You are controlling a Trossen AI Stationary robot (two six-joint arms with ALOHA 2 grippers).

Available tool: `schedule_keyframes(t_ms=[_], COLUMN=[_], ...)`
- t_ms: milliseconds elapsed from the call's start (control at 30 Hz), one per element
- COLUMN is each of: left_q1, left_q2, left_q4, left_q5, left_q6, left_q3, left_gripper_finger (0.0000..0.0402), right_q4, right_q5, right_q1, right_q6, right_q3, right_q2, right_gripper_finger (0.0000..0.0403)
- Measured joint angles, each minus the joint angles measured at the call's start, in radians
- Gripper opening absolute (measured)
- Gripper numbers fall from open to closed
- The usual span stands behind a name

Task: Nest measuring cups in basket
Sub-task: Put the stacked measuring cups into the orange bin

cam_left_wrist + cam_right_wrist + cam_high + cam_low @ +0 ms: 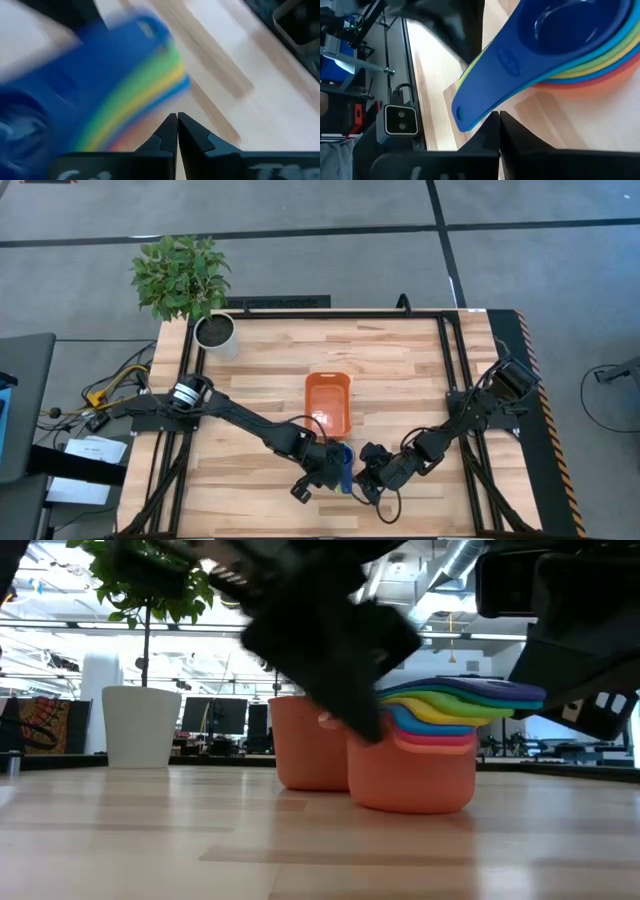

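- The measuring cups (346,467) sat nested (blue on top) on the table (400,370), just outside the basket (329,402).
- Left gripper (318,480) and right gripper (368,477) flanked the stack, jaws closed, holding nothing.

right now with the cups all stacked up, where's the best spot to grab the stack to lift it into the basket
Probably by the fanned handles. The stack of measuring cups sits nested on the table beside the orange basket, and its flat handles jut out together to one side, overhanging the table. Come in level from that handle side, one finger above and one below; the round bowls look too wide to pinch.
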Motion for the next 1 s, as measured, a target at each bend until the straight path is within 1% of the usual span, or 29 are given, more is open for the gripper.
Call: schedule_keyframes(t_ms=[67, 200, 333, 433, 633, 700, 767, 867, 1000], left_q1=[0.008, 0.013, 0.018, 0.019, 0.021, 0.023, 0.026, 0.031, 0.034], left_q2=[0.006, 0.007, 0.01, 0.01, 0.01, 0.01, 0.01, 0.01, 0.01], left_q4=[0.049, 0.085, 0.08, 0.087, 0.118, 0.128, 0.141, 0.142, 0.142], left_q5=[0.0, 0.003, 0.003, 0.002, 0.002, 0.002, 0.001, -0.004, -0.01], left_q6=[0.0, 0.01, 0.01, 0.01, 0.01, 0.01, 0.01, 0.01, 0.009], left_q3=[0.003, 0.002, 0.002, 0.002, 0.002, 0.002, 0.002, 0.002, 0.002], left_gripper_finger=[0.0, 0.0, 0.0, 0.0, 0.0, 0.0, 0.0, 0.0, 0.0], right_q4=[0.002, 0.008, 0.025, 0.029, 0.015, 0.009, -0.016, -0.077, -0.223], right_q5=[-0.001, -0.024, -0.03, -0.048, -0.053, -0.052, -0.05, -0.04, 0.064], right_q1=[-0.009, -0.029, -0.039, -0.043, -0.046, -0.04, -0.027, -0.007, 0.026], right_q6=[-0.001, -0.023, -0.042, -0.055, -0.055, -0.027, -0.013, 0.002, 0.025], right_q3=[0.0, 0.0, 0.0, 0.0, 0.0, 0.0, -0.001, 0.001, 0.001], right_q2=[0.0, 0.0, 0.0, 0.0, 0.0, -0.002, -0.027, -0.09, -0.179], right_gripper_finger=[0.0017, 0.0009, 0.0006, 0.0013, 0.0014, 0.0015, 0.0024, 0.005, 0.0085])
